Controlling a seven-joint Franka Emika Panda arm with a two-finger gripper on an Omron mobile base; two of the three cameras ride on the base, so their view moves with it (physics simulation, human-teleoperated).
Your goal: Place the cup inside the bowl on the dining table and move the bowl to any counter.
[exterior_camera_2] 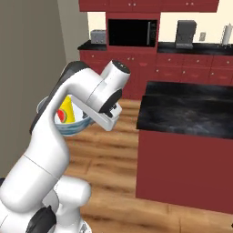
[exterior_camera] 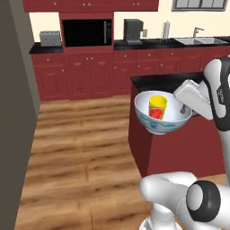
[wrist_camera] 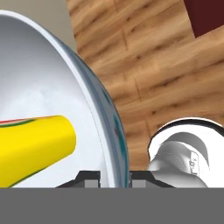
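Observation:
The white bowl (exterior_camera: 160,125) with a blue pattern hangs in the air over the wooden floor, just left of the end of the dining table (exterior_camera: 161,81). The yellow cup (exterior_camera: 157,106) with a red mark stands inside it. My gripper (exterior_camera: 183,109) is shut on the bowl's right rim. In the hand view the rim (wrist_camera: 89,103) runs between the two fingertips (wrist_camera: 89,177), and the cup (wrist_camera: 35,144) lies to the left of them. In the right base view my arm hides part of the bowl (exterior_camera_2: 73,127) and cup (exterior_camera_2: 66,110).
The counter (exterior_camera: 134,45) with the steel sink (exterior_camera: 200,41) runs along the back wall, carrying a toaster (exterior_camera: 50,37) and a coffee machine (exterior_camera: 133,30) beside a microwave (exterior_camera: 86,33). A grey wall (exterior_camera: 13,112) stands at the left. Wooden floor (exterior_camera: 81,148) lies between.

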